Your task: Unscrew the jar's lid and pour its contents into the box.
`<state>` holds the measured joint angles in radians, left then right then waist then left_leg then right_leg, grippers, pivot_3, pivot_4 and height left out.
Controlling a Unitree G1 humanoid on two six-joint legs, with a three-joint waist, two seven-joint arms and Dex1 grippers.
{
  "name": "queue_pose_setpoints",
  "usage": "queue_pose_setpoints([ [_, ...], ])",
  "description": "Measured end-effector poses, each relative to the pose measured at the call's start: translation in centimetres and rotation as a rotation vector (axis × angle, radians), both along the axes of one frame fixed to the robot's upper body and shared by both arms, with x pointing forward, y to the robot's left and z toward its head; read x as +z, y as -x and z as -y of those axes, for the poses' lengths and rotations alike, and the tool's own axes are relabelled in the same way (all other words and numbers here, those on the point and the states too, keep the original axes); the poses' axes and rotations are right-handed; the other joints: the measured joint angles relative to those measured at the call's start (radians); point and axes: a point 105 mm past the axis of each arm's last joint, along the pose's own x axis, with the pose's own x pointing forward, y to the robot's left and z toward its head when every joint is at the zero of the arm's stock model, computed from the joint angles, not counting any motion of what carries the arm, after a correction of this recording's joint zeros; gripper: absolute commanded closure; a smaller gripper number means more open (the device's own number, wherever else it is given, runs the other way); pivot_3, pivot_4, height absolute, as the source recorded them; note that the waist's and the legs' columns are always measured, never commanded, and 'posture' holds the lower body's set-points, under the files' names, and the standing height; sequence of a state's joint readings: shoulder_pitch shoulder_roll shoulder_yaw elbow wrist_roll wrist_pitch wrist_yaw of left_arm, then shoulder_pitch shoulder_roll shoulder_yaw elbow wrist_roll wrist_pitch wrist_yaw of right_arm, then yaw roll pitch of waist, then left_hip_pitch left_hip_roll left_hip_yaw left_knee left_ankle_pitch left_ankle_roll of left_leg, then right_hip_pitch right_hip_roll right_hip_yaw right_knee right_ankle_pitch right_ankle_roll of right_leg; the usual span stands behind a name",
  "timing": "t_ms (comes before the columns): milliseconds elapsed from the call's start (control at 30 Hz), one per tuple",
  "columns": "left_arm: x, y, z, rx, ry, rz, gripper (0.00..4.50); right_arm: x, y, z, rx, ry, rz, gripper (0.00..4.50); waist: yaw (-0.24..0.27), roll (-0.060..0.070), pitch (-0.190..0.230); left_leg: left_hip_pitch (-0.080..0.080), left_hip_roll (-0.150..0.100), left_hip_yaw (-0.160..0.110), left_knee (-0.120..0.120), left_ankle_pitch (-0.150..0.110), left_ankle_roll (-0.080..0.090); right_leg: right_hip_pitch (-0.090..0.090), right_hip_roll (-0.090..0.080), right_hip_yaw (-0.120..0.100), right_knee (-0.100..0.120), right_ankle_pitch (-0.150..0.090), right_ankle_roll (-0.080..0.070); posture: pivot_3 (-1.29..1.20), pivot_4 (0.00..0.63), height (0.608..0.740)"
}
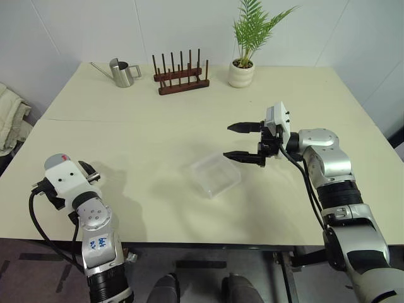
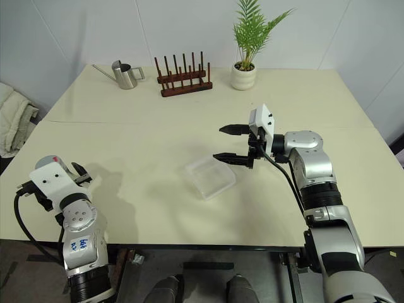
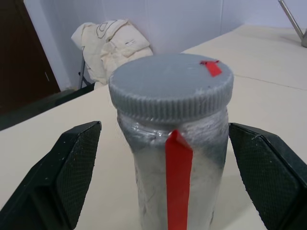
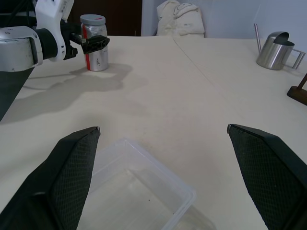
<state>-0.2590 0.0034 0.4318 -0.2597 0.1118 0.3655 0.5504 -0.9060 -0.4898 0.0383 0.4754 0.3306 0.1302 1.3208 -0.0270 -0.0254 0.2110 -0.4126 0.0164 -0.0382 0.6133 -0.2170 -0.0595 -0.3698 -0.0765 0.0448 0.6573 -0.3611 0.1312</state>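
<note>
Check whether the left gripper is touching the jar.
Apart. The left wrist view shows the jar standing between the left gripper's open fingers, with table visible on both sides.

Upright lidded grey jar with red label; clear empty box mid-table.
</note>
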Motion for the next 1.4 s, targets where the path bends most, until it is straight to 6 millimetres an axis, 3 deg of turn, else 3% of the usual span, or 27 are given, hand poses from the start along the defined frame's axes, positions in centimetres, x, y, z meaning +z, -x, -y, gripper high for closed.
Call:
queue_pose_setpoints([
  [33,0.0,0.0,0.0,-0.001,0.001,0.001,0.03,0.0,0.0,0.0,-0.001,0.0,0.0,0.0,0.0,0.0,0.0,0.0,0.0,0.0,0.0,0.0,0.0,0.0,0.0,0.0,0.0,0.0,0.0,0.0,0.15,0.74],
  [133,0.2,-0.1,0.0,-0.01,-0.004,0.008,0.57,0.0,0.0,0.0,-0.005,0.0,0.001,0.0,0.0,0.0,0.0,0.0,0.0,0.0,0.0,0.0,0.0,0.0,0.0,0.0,0.0,0.0,0.0,0.0,0.15,0.74],
  [333,0.3,-0.2,0.0,-0.013,-0.004,0.016,2.41,0.0,-0.1,0.0,-0.008,-0.001,0.003,0.0,0.0,0.0,0.0,0.0,0.0,0.0,0.0,0.0,0.0,0.0,0.0,0.0,0.0,0.0,0.0,0.0,0.15,0.74],
  [600,0.3,-0.2,0.2,-0.033,0.003,0.022,2.44,0.0,-0.2,0.1,-0.02,0.002,0.004,0.0,0.0,0.0,0.0,0.0,0.0,0.0,0.0,0.0,0.0,0.0,0.0,0.0,0.0,0.0,0.0,0.0,0.15,0.74],
  [733,1.1,-0.7,0.3,-0.136,-0.026,0.052,2.44,0.5,-0.3,-0.1,-0.045,-0.006,0.025,0.0,0.0,0.0,0.0,-0.001,0.0,0.0,-0.001,0.0,0.0,-0.001,0.0,0.0,0.0,0.0,0.0,0.0,0.15,0.74],
  [867,3.2,-1.7,1.7,-0.377,-0.059,0.145,2.44,1.1,-0.1,-0.7,-0.088,-0.035,0.054,0.0,0.0,0.0,0.0,-0.004,0.0,0.0,-0.001,0.002,-0.003,-0.004,0.0,0.0,0.0,0.0,0.0,0.0,0.15,0.74],
  [1067,4.9,-3.0,3.5,-0.636,-0.131,0.122,2.44,1.4,0.6,-1.4,-0.155,-0.073,0.067,0.0,0.0,0.0,0.0,-0.007,0.0,-0.002,-0.001,0.002,-0.003,-0.007,0.0,-0.002,0.0,0.0,0.0,0.0,0.15,0.74],
  [1200,7.5,-4.0,5.7,-0.859,-0.224,0.136,2.44,2.4,1.7,-1.9,-0.194,-0.116,0.096,0.0,0.001,0.0,0.0,-0.008,0.0,-0.003,-0.001,0.002,-0.003,-0.007,-0.001,-0.003,-0.001,0.0,0.0,0.0,0.15,0.74],
  [1300,7.8,-4.6,6.7,-0.974,-0.257,0.11,2.44,3.0,2.5,-2.0,-0.235,-0.157,0.112,0.0,-0.001,0.0,0.0,-0.008,0.0,-0.003,-0.001,0.002,-0.003,-0.007,0.0,-0.003,-0.001,0.0,0.0,0.0,0.15,0.74],
  [1400,8.1,-5.7,8.8,-1.198,-0.306,0.057,2.44,3.4,3.1,-2.4,-0.323,-0.216,0.103,0.0,-0.001,0.0,0.0,-0.008,0.0,-0.005,-0.002,0.002,-0.003,-0.007,0.001,-0.004,0.0,0.0,-0.001,0.0,0.15,0.74],
])
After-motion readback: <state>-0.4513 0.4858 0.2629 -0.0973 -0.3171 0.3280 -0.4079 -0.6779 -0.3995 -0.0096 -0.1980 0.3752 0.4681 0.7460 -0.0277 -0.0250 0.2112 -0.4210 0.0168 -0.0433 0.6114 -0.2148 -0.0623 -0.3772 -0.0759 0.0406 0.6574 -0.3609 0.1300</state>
